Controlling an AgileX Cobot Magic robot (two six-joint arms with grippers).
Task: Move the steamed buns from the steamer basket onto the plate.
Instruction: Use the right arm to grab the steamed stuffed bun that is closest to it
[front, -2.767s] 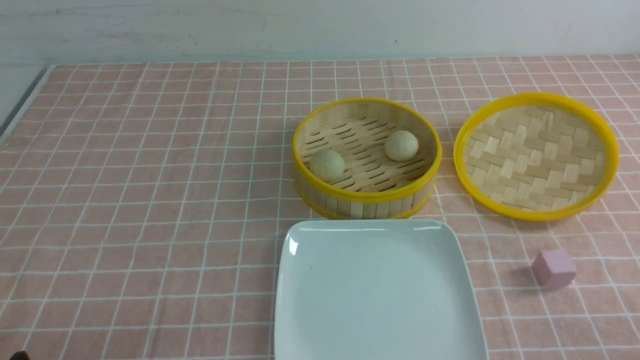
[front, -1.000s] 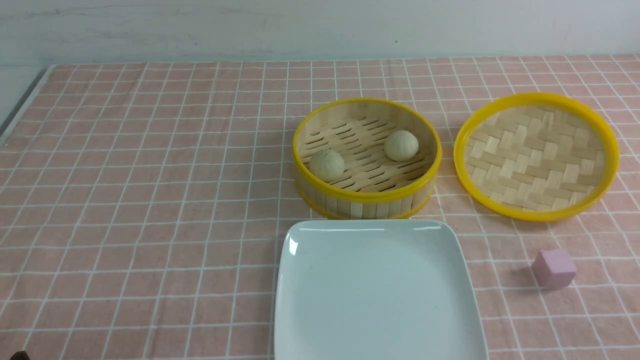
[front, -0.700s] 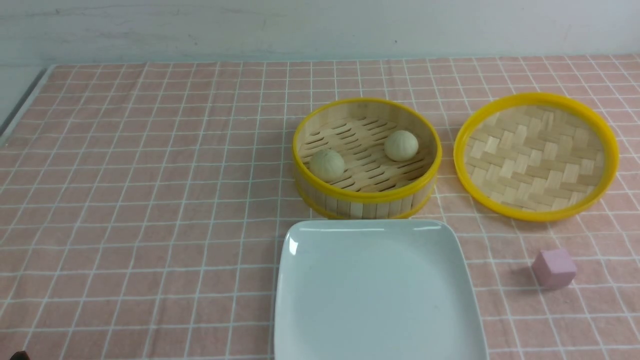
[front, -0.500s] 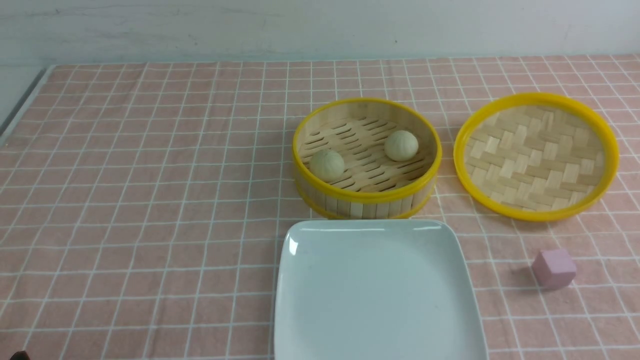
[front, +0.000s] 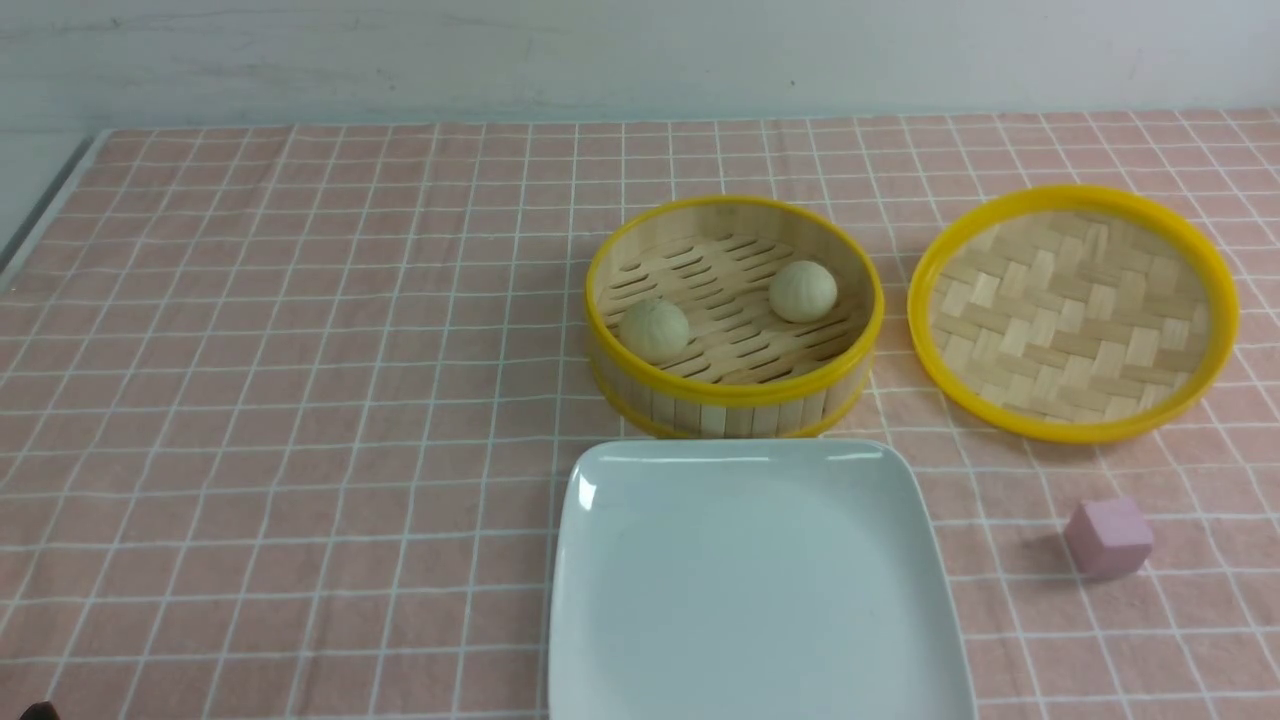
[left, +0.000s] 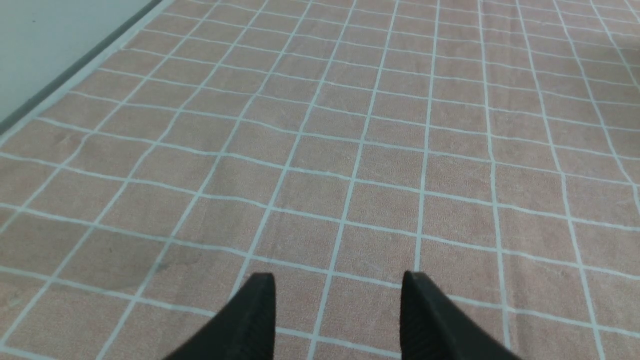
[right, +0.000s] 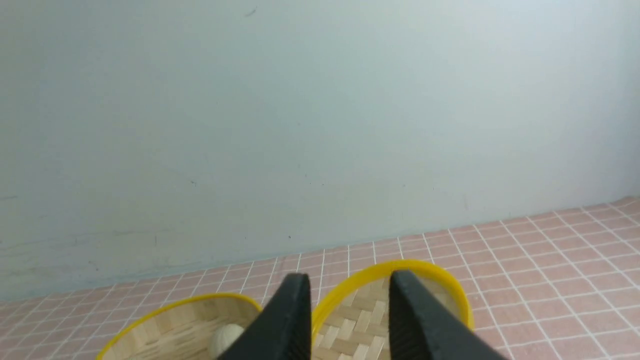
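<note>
Though apart, left fingers (left: 254, 320) and right fingers (right: 286, 325) clear of the steamed buns (front: 655, 329).

A yellow-rimmed woven bamboo lid (front: 1075, 310) lies flat on the pink checked tablecloth (front: 300, 400). A small pink cube (front: 1108, 537) sits nearby, apart.

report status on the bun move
Left end effector open, empty; right end effector open, empty. Both steamed buns in steamer basket, plate bare. Pink cube right of plate, not blocking.
</note>
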